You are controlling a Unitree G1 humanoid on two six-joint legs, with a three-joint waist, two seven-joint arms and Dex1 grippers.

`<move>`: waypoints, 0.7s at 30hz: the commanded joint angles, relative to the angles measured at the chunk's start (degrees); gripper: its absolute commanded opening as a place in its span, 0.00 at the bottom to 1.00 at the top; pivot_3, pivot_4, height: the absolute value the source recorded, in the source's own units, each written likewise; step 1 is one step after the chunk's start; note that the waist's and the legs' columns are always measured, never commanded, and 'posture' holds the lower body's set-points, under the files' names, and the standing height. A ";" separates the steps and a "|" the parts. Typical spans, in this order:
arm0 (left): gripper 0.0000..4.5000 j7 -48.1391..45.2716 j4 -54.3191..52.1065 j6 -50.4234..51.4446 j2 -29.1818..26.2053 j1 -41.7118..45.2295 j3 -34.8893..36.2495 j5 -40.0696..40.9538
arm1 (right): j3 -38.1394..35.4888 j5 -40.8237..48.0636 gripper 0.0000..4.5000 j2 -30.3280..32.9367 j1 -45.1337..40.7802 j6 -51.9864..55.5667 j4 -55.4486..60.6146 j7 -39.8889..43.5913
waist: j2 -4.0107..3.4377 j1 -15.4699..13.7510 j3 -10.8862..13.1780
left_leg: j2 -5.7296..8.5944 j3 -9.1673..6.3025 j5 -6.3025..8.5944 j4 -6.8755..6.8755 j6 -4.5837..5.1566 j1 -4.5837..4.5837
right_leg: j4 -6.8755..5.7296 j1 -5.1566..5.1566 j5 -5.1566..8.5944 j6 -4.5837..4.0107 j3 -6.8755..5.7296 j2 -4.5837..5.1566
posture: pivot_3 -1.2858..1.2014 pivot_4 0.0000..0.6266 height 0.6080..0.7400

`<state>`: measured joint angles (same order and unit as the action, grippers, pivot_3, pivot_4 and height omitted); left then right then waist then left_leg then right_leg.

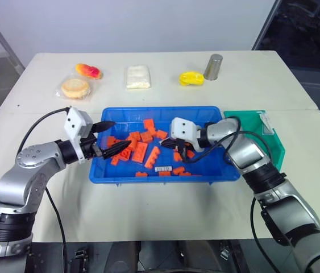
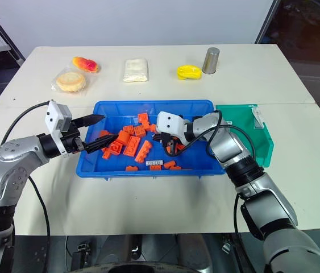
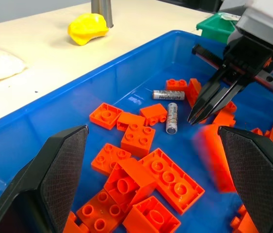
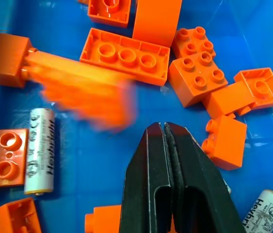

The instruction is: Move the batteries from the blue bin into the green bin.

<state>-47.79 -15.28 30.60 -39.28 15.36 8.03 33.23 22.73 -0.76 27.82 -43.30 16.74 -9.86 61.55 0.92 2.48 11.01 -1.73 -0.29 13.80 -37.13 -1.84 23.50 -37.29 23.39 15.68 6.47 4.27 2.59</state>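
Right gripper [image 4: 168,128]: jaws pressed together with nothing between them, tips down among the loose parts inside the blue bin [image 1: 127,112], toward its 3 o'clock half.
Left gripper [image 1: 109,138]: jaws apart and empty, held level over the bin's 9 o'clock edge, pointing across it.
Batteries: two show in the left wrist view. One battery [image 3: 171,118] lies on the bin floor just beside the right gripper's tips; a second battery [image 3: 168,95] lies just past it, at right angles to the first. Whether the tips touch the nearer one I cannot tell.
Bricks [image 1: 140,152]: orange, scattered over the bin floor, thickest around its middle and toward 9 o'clock.
Green bin [image 1: 275,149]: stands against the blue bin's 3 o'clock end, apart from both grippers.
Table [image 1: 160,199]: white; the blue bin sits near its centre.
Far edge, 12 o'clock: a metal can [image 1: 213,66] upright, a yellow object [image 1: 191,78] just beside it, a white packet [image 1: 137,76], and wrapped food [image 1: 75,87] toward 10 o'clock.
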 commanded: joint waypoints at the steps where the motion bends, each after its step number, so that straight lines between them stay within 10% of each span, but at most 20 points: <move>1: 1.00 0.04 -2.03 -1.06 -0.14 -0.16 1.92 0.60 | -2.70 1.48 0.01 0.31 -1.81 0.36 2.95 0.42 | 0.00 0.00 0.00 | 0.00 0.00 0.00 0.00 0.00 0.00 | 0.00 0.00 0.00 0.00 0.00 0.00 | 0.52 0.24 1.00; 10: 1.00 -0.34 -1.32 -1.07 -0.19 0.17 1.65 0.45 | -6.00 1.12 0.01 4.73 -3.50 0.32 2.71 0.98 | 0.00 -0.04 0.00 | 0.00 0.00 0.00 0.00 0.00 0.00 | 0.01 -0.01 0.00 0.00 0.00 0.01 | 0.52 0.24 1.00; 21: 1.00 -1.17 -0.03 -1.07 -0.14 1.47 0.72 0.01 | -6.83 3.20 0.82 6.25 -2.94 6.09 9.03 3.31 | 0.00 0.00 0.00 | 0.00 0.01 0.00 0.01 0.00 0.00 | 0.01 0.00 0.00 0.00 0.00 0.01 | 0.52 0.24 1.00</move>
<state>-48.55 -14.62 30.53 -39.27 16.07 7.99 33.14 17.35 1.32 33.71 -45.07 22.38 -3.43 64.66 0.92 2.48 11.02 -1.73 -0.28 13.80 -37.12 -1.84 23.50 -37.28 23.39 15.68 6.46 4.27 2.59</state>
